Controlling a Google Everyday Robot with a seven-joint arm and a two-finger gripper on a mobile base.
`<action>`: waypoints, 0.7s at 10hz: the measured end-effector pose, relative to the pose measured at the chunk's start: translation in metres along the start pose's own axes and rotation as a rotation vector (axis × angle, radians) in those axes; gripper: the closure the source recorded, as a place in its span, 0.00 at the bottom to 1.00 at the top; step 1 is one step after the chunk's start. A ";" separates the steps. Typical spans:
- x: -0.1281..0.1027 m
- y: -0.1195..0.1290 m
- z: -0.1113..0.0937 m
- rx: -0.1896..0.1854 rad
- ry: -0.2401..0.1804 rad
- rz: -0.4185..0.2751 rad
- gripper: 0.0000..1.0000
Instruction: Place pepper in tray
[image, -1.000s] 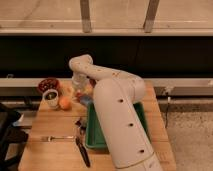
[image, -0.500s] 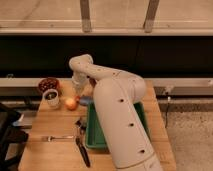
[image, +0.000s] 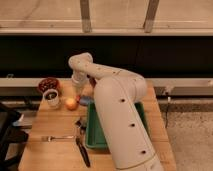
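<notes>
gripper (image: 78, 93): low over the table (image: 45, 155), at the far left corner of the tray (image: 90, 136); clenched or released, cannot tell.
pepper (image: 78, 98): small red bit right under the gripper, outside the tray; grasped or not, unclear.
tray: green, below and right of the gripper; inside mostly hidden by the arm (image: 120, 115).
fruit (image: 71, 103): orange, just left of the gripper, on the table.
cup (image: 51, 98): white, further left, dark inside.
bowl (image: 48, 84): dark red, up-left, dark contents.
fork (image: 52, 137): well below, left.

mug (image: 51, 98), orange fruit (image: 71, 103), fork (image: 54, 137) on wooden table (image: 45, 156)
</notes>
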 end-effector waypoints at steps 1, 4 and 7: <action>-0.003 0.005 0.001 0.003 0.007 -0.013 0.69; -0.004 0.006 0.006 0.002 0.024 -0.019 0.40; -0.003 -0.001 0.004 0.006 0.021 -0.007 0.34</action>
